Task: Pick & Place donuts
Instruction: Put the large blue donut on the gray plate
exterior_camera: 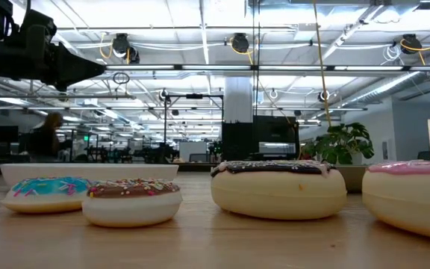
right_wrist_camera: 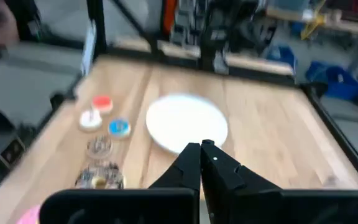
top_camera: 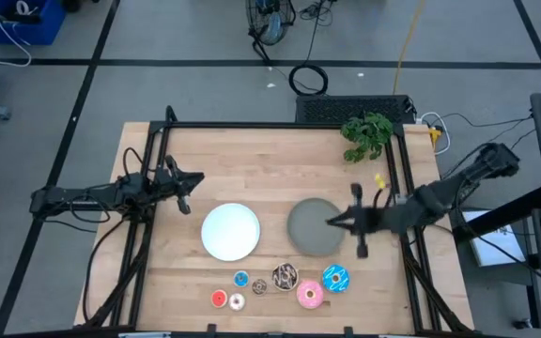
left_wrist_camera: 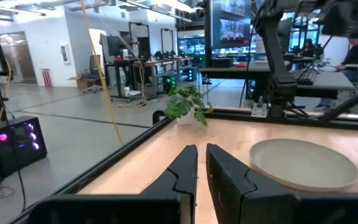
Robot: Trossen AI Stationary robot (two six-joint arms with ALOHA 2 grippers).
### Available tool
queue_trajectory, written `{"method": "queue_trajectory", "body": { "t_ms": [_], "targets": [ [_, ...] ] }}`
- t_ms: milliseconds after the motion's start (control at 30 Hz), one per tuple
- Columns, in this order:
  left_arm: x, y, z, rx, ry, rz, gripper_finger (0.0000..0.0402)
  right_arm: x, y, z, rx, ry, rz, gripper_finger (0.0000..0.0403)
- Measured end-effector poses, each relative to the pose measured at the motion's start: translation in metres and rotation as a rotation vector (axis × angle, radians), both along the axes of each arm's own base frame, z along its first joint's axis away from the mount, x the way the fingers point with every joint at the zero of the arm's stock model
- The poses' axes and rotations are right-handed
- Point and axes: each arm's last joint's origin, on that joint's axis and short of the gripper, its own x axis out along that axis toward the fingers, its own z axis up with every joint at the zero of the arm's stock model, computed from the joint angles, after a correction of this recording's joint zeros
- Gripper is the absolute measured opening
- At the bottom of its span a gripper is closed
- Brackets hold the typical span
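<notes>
Low view crops the nearest donuts: pink donut (exterior_camera: 416,198) cut off at the frame edge, brown donut (exterior_camera: 278,188) whole, tiny brown one (exterior_camera: 131,200) in front of the blue donut (exterior_camera: 47,193). No writing legible on anything.

All seven rings sit along the table's (top_camera: 280,141) near edge, below both plates: tiny red (top_camera: 219,299), white (top_camera: 237,301), blue (top_camera: 241,279).

Right gripper (top_camera: 332,222) hangs over the grey plate (top_camera: 314,226), fingers pressed together, empty. Left gripper (top_camera: 198,178) waits near the left rail, above the white plate (top_camera: 230,231), fingers nearly touching (thin slit only). Bare wood spans the far half up to the plant (top_camera: 366,135).
</notes>
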Motion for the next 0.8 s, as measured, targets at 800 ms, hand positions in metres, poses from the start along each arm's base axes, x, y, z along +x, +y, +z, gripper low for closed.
{"method": "queue_trajectory", "body": {
  "t_ms": [800],
  "targets": [
    [0.0,0.001,0.0,-0.011,-0.009,0.019,0.0042,0.026,0.076,-0.021,0.068,0.795,-0.424,0.0]
  ]
}}
